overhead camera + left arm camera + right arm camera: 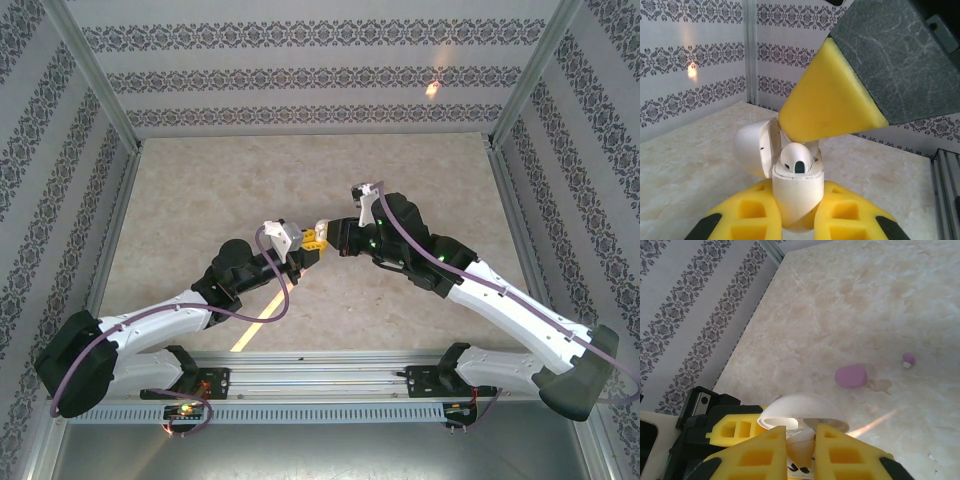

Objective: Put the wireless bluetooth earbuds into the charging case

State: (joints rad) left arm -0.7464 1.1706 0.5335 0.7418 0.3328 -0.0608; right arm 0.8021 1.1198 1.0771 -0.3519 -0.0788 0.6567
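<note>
The charging case (795, 195) looks white here and stands upright between the yellow fingers of my left gripper (797, 189), which is shut on it. Its hinged lid (752, 150) hangs open to the left. One white earbud (796, 159) sits in the case mouth. My right gripper (801, 432) hovers right over the open case (802, 407), opening around a second white earbud (801, 449) that points down into it. From above, the left gripper (303, 256) and the right gripper (325, 239) meet tip to tip at the table's middle.
A pink-lilac oval piece (850, 376) and a tiny lilac piece with a white end (908, 359) lie on the marble table beyond the grippers. Patterned walls close three sides. A metal rail (320, 375) runs along the near edge.
</note>
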